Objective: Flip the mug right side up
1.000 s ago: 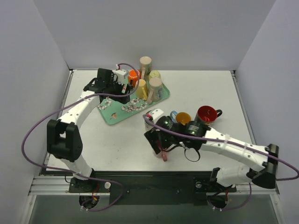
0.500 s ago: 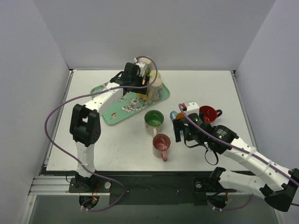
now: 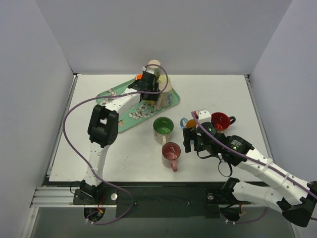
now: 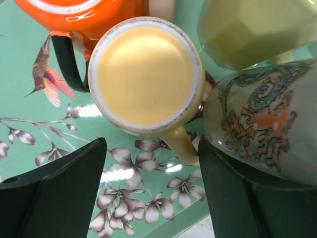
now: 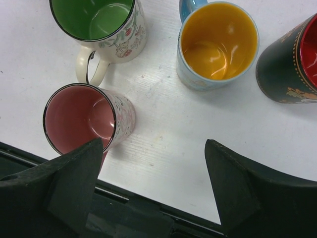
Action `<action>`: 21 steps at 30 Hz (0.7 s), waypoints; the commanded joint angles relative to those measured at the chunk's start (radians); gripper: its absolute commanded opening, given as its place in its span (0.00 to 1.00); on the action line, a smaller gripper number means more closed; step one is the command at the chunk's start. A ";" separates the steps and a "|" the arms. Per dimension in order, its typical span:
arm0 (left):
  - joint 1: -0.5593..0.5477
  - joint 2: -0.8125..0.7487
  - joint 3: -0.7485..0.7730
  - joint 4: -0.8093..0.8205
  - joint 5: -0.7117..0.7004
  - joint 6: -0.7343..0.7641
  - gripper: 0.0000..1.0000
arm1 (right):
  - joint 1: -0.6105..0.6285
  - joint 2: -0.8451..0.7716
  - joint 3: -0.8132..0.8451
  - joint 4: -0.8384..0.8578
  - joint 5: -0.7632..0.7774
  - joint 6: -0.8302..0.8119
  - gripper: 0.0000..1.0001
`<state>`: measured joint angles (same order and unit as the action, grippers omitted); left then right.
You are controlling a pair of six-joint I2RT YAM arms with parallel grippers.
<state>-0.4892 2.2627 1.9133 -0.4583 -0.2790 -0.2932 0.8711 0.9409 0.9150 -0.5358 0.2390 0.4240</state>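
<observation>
On the green floral tray several mugs stand upside down. In the left wrist view a yellow mug shows its base, its handle pointing toward my right finger. An orange mug, a pale green mug and a dragon-patterned mug crowd round it. My left gripper is open and empty above the yellow mug, its fingers straddling the tray just short of it. My right gripper is open and empty over bare table.
Upright on the table stand a green-lined mug, a pink mug, an orange-lined blue mug and a red-lined dark mug. The right wrist view shows all of them, and the table's front edge.
My left gripper moved right across the tray to above the yellow mug. My right gripper drew back to the right from above the pink mug.
</observation>
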 commanded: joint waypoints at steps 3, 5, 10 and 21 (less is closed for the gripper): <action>0.027 -0.058 -0.065 0.125 -0.118 0.057 0.85 | 0.002 -0.045 -0.016 0.016 -0.027 0.019 0.78; 0.040 -0.090 -0.109 0.160 -0.114 0.077 0.83 | 0.002 -0.047 -0.018 0.019 -0.032 0.015 0.78; 0.040 -0.175 -0.240 0.251 -0.072 0.124 0.76 | 0.006 -0.025 -0.018 0.028 -0.038 0.013 0.78; 0.089 -0.117 -0.201 0.285 0.173 0.189 0.54 | 0.012 -0.044 -0.013 0.031 -0.035 0.018 0.78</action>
<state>-0.4343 2.1525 1.6436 -0.2043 -0.2268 -0.1249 0.8780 0.9157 0.9070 -0.5190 0.1932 0.4301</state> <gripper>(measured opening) 0.574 0.778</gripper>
